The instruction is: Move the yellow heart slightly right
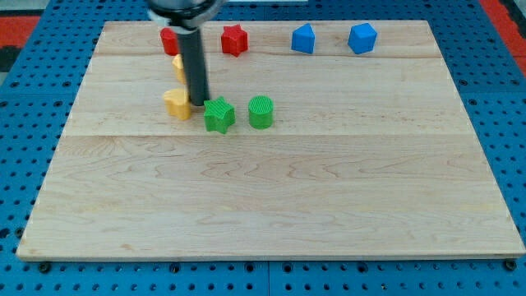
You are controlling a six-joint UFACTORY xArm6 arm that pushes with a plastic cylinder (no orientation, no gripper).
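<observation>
The bare rod's tip [200, 102] rests between the yellow heart [176, 104] and green star [219, 114], half-hiding another yellow block [178, 67] behind it.

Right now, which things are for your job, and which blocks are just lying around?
For the job:
- yellow heart
- my tip, just at the heart's right side, between it and the green star

Just lying about:
- green star
- green cylinder
- second yellow block, partly hidden
- red star
- red block, partly hidden
- two blue blocks

Single camera, raised, looks obliquely down across the whole tabletop [271, 205] from its near edge; moderate range; no second view.
</observation>
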